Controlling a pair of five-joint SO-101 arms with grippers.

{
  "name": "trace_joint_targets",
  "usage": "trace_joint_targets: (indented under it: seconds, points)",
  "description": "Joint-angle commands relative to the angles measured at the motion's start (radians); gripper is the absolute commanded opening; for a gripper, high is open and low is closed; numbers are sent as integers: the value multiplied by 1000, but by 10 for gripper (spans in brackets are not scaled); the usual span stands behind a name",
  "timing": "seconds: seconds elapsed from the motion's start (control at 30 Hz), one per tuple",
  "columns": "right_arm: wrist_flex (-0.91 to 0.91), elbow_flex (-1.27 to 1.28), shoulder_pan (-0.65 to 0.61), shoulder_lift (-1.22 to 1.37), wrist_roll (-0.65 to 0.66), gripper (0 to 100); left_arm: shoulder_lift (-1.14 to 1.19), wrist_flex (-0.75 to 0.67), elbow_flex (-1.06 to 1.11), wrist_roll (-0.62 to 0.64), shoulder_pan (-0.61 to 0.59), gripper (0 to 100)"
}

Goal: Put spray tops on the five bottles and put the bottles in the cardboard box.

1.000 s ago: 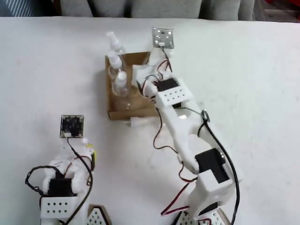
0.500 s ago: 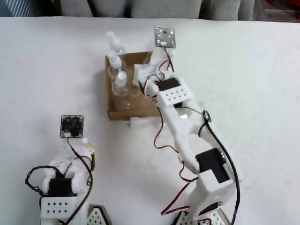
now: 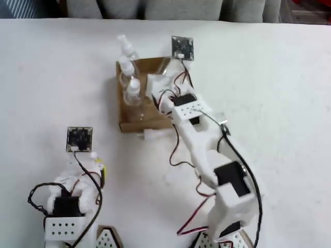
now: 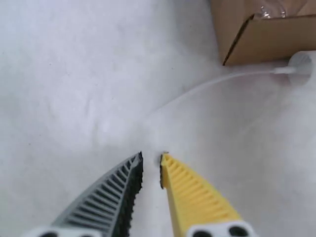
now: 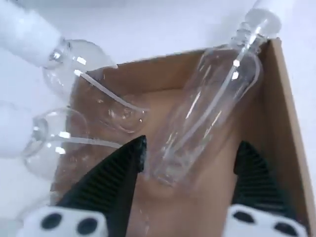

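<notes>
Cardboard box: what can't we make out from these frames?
1. Bottle count in the cardboard box: in the high view, the right arm covers its right side.
2. Tilted bottle: in the right wrist view, its spray top is cut off by the frame edge, so seating is unclear.
3. Loose spray top: in the left wrist view, it is cut off by the edge; in the high view, it is too small to tell.

Box (image 3: 135, 124): brown cardboard, open-topped, on tabletop (image 3: 269, 77). Bottles (image 3: 133, 94): clear, white spray tops on, upright in row by one side wall. Tilted bottle (image 5: 207, 108): inside box, neck at wall rim. Loose top (image 4: 302, 63) with dip tube: on tabletop, just beside box corner.
</notes>
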Motion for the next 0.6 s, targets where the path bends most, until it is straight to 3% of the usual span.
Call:
trace_joint_targets:
  seconds: [0.0,0.57]
  points:
    - [-16,-91,-16,27,-14,250,-10,-37,-5,-14,8,79]
    - [-22,-118,-4,58,-8,251,-10,-37,-5,-14,7,79]
